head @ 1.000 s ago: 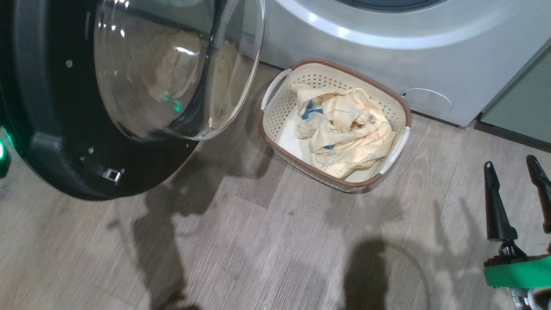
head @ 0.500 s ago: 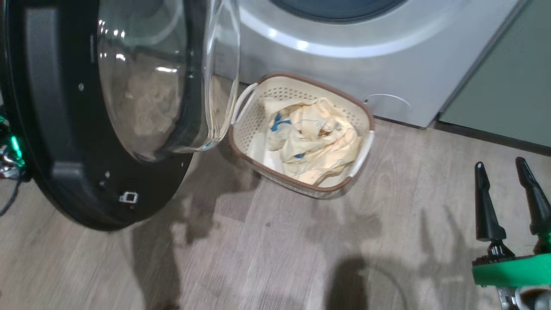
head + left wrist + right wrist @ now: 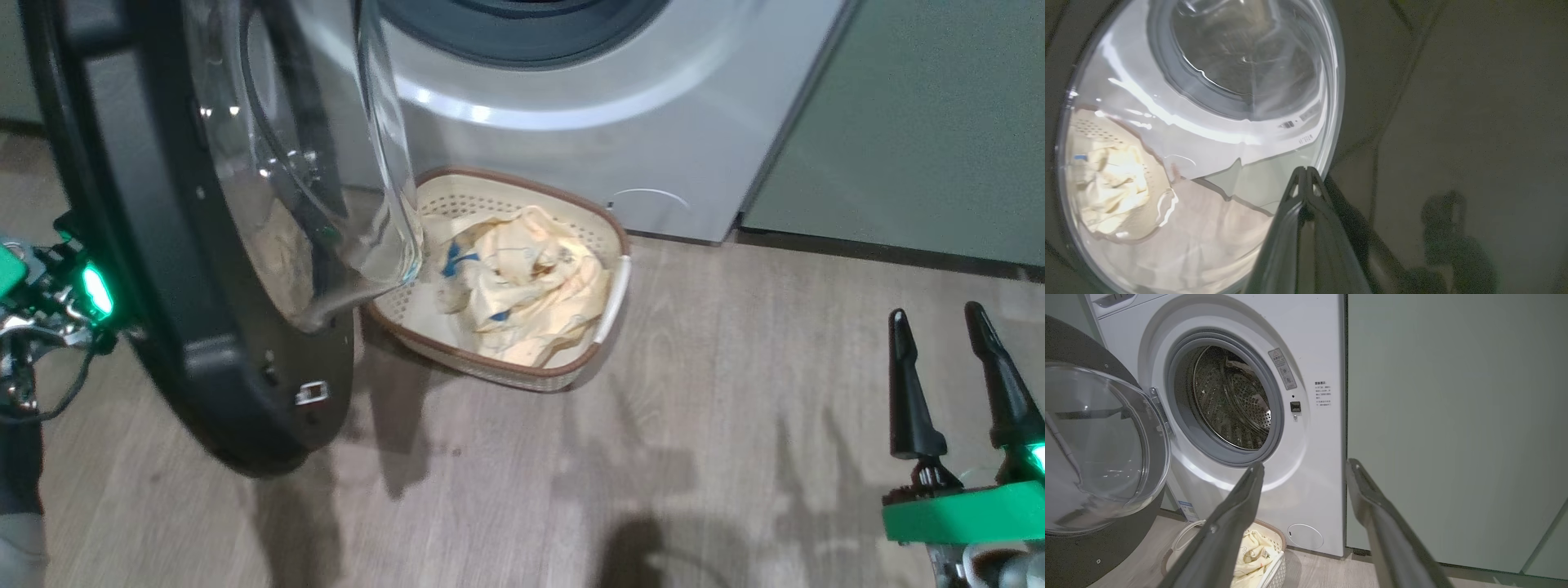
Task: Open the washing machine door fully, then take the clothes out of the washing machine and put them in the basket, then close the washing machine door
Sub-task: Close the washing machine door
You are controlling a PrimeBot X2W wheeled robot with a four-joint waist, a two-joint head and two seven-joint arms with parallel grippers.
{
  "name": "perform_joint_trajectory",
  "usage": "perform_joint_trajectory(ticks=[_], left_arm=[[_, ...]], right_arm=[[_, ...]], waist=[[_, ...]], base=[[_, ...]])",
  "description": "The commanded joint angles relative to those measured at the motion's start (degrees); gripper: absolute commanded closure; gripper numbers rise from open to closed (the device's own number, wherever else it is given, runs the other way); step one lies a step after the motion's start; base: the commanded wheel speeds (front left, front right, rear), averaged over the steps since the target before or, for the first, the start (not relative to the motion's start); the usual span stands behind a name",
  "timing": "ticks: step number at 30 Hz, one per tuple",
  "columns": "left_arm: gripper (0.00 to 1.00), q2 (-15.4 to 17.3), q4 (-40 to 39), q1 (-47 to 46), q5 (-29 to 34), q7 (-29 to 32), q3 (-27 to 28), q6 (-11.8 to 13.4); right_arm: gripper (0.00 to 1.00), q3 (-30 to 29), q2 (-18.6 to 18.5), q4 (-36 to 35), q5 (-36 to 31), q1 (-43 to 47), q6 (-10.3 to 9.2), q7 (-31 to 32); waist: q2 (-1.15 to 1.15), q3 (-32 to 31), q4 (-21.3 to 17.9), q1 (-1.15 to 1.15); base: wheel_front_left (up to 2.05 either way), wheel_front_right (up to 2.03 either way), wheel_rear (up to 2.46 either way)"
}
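Observation:
The washing machine door (image 3: pixel 175 294) stands part-way swung, its glass bulge overlapping the left end of the basket (image 3: pixel 498 367). Cream clothes (image 3: pixel 522 286) lie heaped in the basket, in front of the washing machine (image 3: pixel 571 139). My left gripper (image 3: pixel 1304 173) is shut on nothing, its tips at the porthole's edge on the door's (image 3: pixel 1200 122) outer face. Its green-lit wrist (image 3: pixel 82 286) shows behind the door. My right gripper (image 3: pixel 935 312) hangs open and empty at the lower right, well clear of the basket. The drum mouth (image 3: pixel 1229 396) looks empty, up and left of my right gripper's (image 3: pixel 1302 465) fingers.
Pale green cabinets (image 3: pixel 914 122) stand directly right of the machine. Wood-look floor (image 3: pixel 653 457) stretches between the basket and my right gripper. A round service flap (image 3: pixel 1305 536) sits low on the machine front, beside the basket (image 3: pixel 1278 575).
The head camera has shifted. The door has swung toward the machine, now more edge-on and covering the basket's left end. My left wrist has come into view behind it. The right gripper stays open.

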Motion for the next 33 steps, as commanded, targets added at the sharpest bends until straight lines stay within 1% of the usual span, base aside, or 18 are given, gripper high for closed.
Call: perform_joint_trajectory(ticks=[1, 7, 12, 13, 20, 28, 33], left_arm=[[1.0, 1.97, -2.14, -2.01, -0.44, -0.11, 1.72, -0.52], [1.0, 0.44, -2.07, -3.08, -0.18, -0.75, 0.74, -0.8], [1.0, -0.19, -1.24, -4.6, 0.23, -1.45, 0.28, -1.32], [1.0, -0.4, -0.48, -5.42, 0.39, -1.74, 0.07, -1.51], [1.0, -1.17, 1.04, -7.68, 1.05, -2.66, -0.63, -2.03], [1.0, -1.71, 3.38, -9.92, 1.96, -4.2, -0.84, -2.76], [1.0, -1.83, 4.0, -10.51, 2.12, -4.58, -0.72, -3.09]], right_arm=[[0.0, 1.3, -0.32, -1.56, 0.52, -0.62, 0.08, -0.37], [0.0, 1.5, 0.22, -1.5, 0.6, -0.54, 0.08, -0.37], [0.0, 1.63, 0.53, -1.56, 1.03, -1.27, 0.08, -0.37], [0.0, 1.63, 0.65, -1.55, 1.13, -1.45, 0.08, -0.37], [0.0, 1.64, 1.2, -1.7, 1.24, -1.74, 0.08, -0.37], [0.0, 1.5, 1.61, -1.67, 1.37, -2.41, 0.08, -0.37], [0.0, 1.26, 1.81, -1.69, 1.42, -2.44, 0.08, -0.37]], waist=[[0.0, -0.42, -1.54, 0.0], [0.0, -0.42, -4.77, 0.0], [0.0, 0.17, -7.74, 0.0], [0.0, 0.24, -8.97, 0.0], [0.0, 1.11, -12.54, 0.0], [0.0, 1.96, -15.56, 0.0], [0.0, 2.21, -16.26, 0.0]], base=[[0.0, 0.0, 0.0], [0.0, 0.0, 0.0], [0.0, 0.0, 0.0], [0.0, 0.0, 0.0], [0.0, 0.0, 0.0], [0.0, 0.0, 0.0], [0.0, 0.0, 0.0]])
